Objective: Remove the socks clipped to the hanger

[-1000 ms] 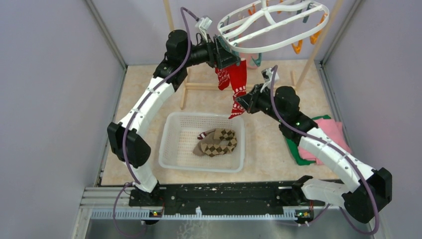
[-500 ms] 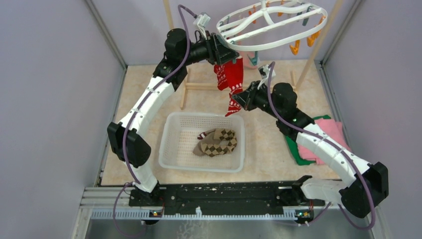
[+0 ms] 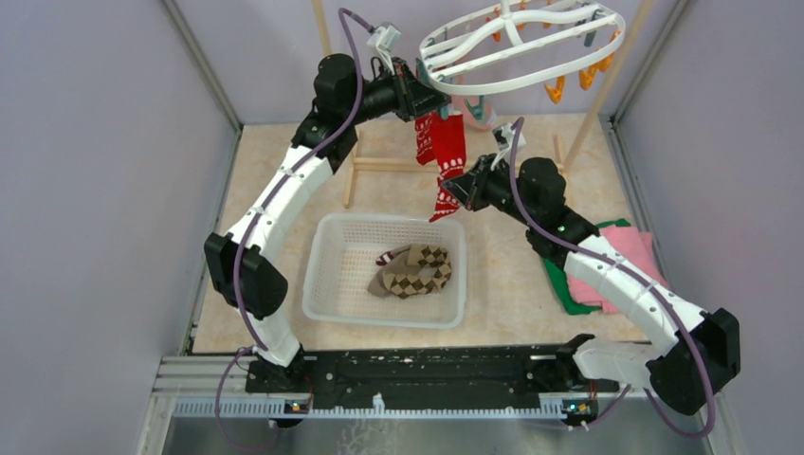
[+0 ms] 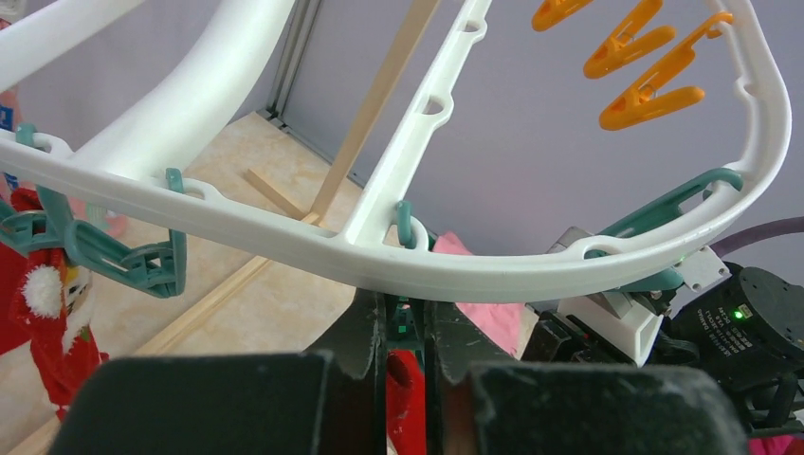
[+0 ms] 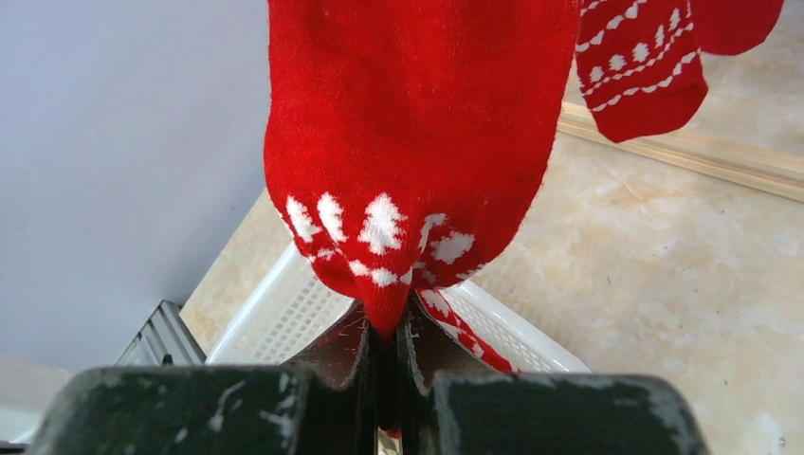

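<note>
The white hanger [image 3: 521,47] hangs at the back, with orange and teal clips under its ring. Two red socks with white patterns hang from its near left rim. My left gripper [image 3: 431,102] is just under the rim [image 4: 474,270], its jaws shut on the teal clip [image 4: 400,318] that holds the longer red sock [image 3: 453,152]. My right gripper [image 5: 387,332] is shut on that sock's lower part from the side. The shorter red sock [image 3: 426,140] hangs beside it, free. A brown-tan argyle pair [image 3: 414,270] lies in the basket.
A white mesh basket [image 3: 322,275] sits on the table under the socks. A wooden rack [image 3: 379,163] stands behind it. Folded pink and green cloths [image 3: 626,256] lie at the right. Orange clips [image 4: 645,66] dangle from the hanger's far rim.
My left gripper has closed from wide open onto the teal clip. The hanger has swung slightly up and back. My right gripper shifted a little left with the sock.
</note>
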